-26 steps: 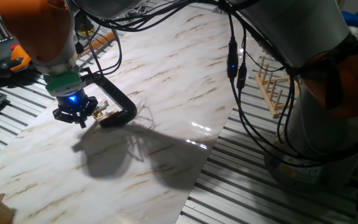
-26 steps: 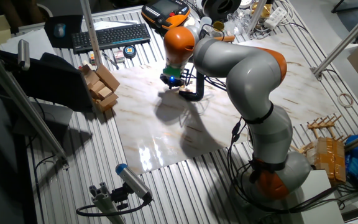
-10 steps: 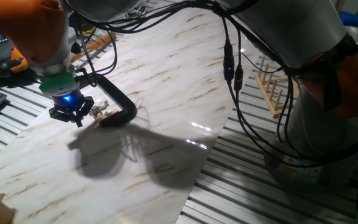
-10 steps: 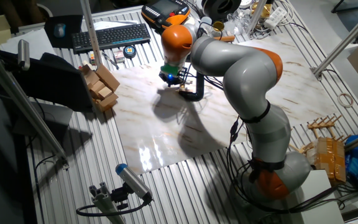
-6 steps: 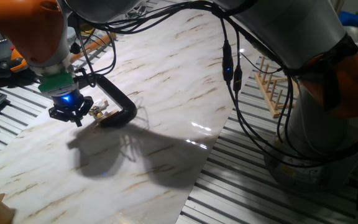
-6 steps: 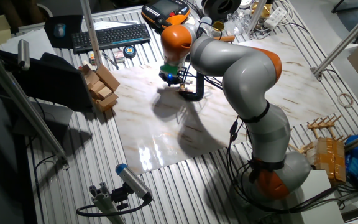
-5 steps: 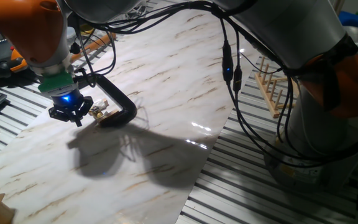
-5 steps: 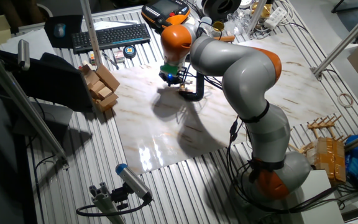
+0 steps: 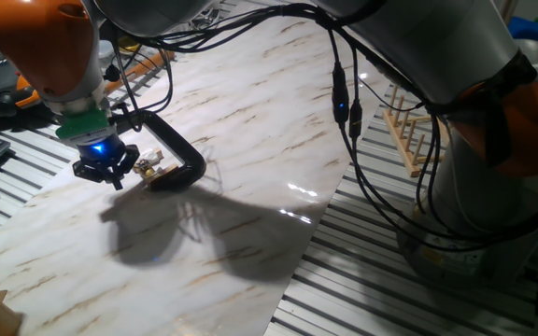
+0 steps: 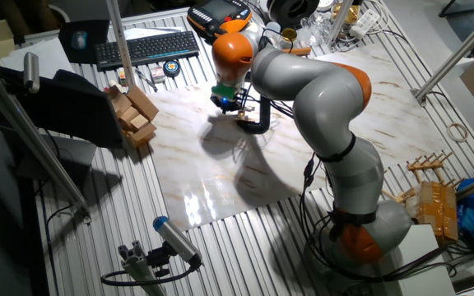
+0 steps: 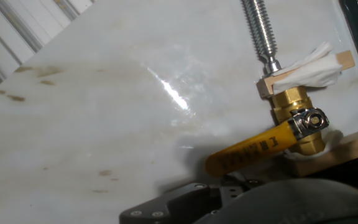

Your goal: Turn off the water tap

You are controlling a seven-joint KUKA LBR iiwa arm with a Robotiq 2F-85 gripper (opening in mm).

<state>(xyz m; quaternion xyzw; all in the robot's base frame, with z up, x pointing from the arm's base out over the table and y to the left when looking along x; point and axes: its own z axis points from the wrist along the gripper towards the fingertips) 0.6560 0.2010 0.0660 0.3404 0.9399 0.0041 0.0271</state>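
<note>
The water tap (image 11: 294,106) is a small brass valve with a yellow lever (image 11: 253,149) that points down-left toward my hand. It sits between wooden pads and white tissue in the jaw of a black C-clamp (image 9: 180,154), under the clamp's silver screw rod (image 11: 260,31). The clamp lies on the marble board, and it also shows in the other fixed view (image 10: 257,123). My gripper (image 9: 110,175) hangs low just left of the tap (image 9: 154,170), near the lever's end. Only a black part of the gripper (image 11: 185,202) shows in the hand view, so its opening is unclear.
The marble board (image 9: 250,103) lies on a slatted metal table. A wooden rack (image 9: 409,126) stands off its right edge. Wooden blocks (image 10: 134,115), a keyboard (image 10: 146,48) and an orange pendant (image 10: 216,16) lie beyond the board. Cables hang from the arm above the board.
Over the last few seconds my gripper has shifted slightly left, away from the clamp. In the last half second nothing has visibly moved.
</note>
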